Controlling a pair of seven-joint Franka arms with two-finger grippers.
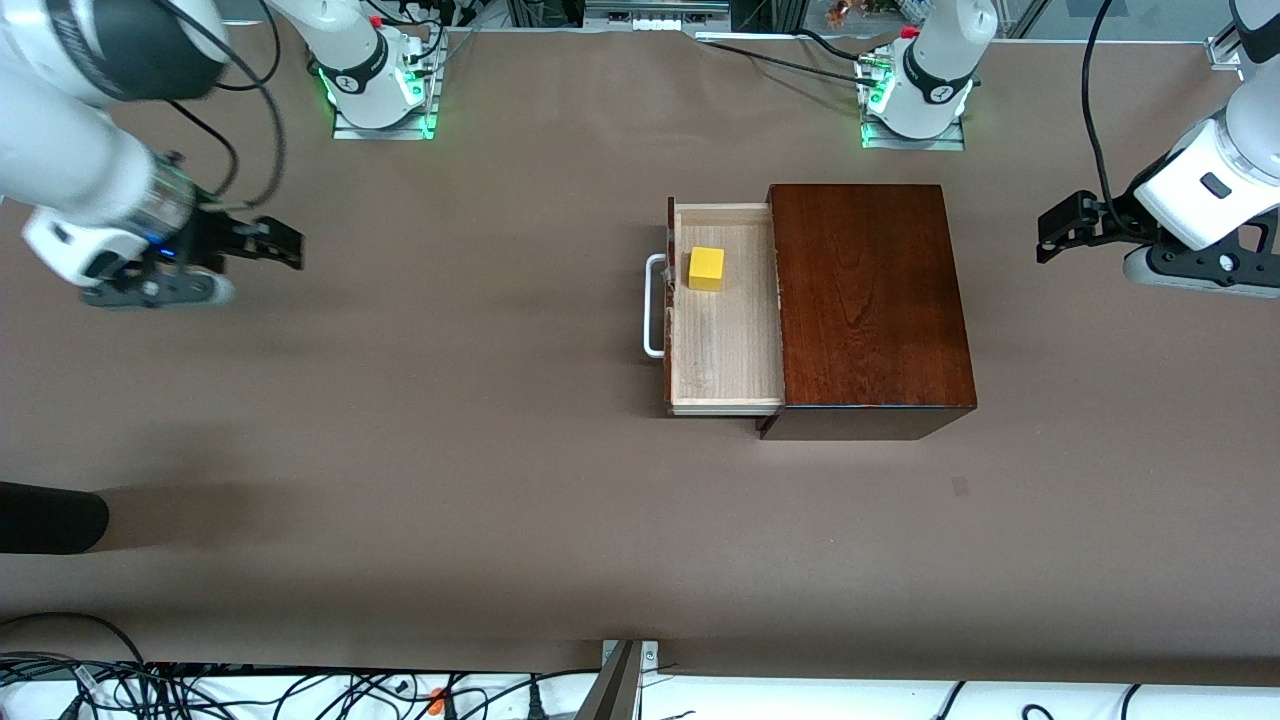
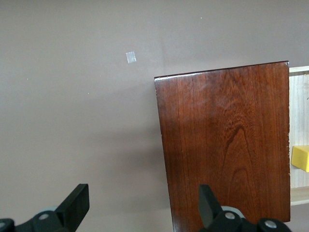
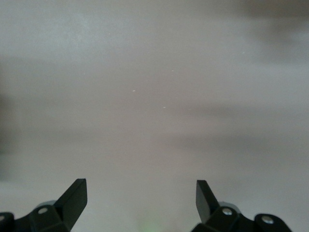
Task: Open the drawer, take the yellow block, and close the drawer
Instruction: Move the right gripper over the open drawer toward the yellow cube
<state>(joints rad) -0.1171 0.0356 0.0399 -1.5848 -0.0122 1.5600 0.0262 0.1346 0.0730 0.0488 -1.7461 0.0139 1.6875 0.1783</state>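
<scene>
Since the drawer (image 1: pixel 722 310) already stands pulled out of the mahogany box (image 1: pixel 870 300), with its white handle (image 1: pixel 654 305) pointing toward the right arm's end of the table, you are at the take step. From the front view, the yellow block (image 1: pixel 706 268) sits on the pale drawer floor, near the end farther from the camera and close to the drawer front; nothing else lies in the tray. Your right gripper (image 1: pixel 270 240) hovers over bare table well apart from the handle, fingers spread wide and holding nothing. Your left gripper (image 1: pixel 1060 228) waits over the table past the box's closed end, also empty.

Through the left wrist view, the spread fingers (image 2: pixel 77 205) frame table and the box top (image 2: pixel 227 145); the block (image 2: pixel 300 158) shows only at the picture's edge, well away from the gap between the fingertips.

Through the right wrist view, the open fingers (image 3: pixel 75 195) frame only bare table.

Next, I judge you must bring one gripper over the block, centre it between the fingertips, and descend clear of the drawer walls.
</scene>
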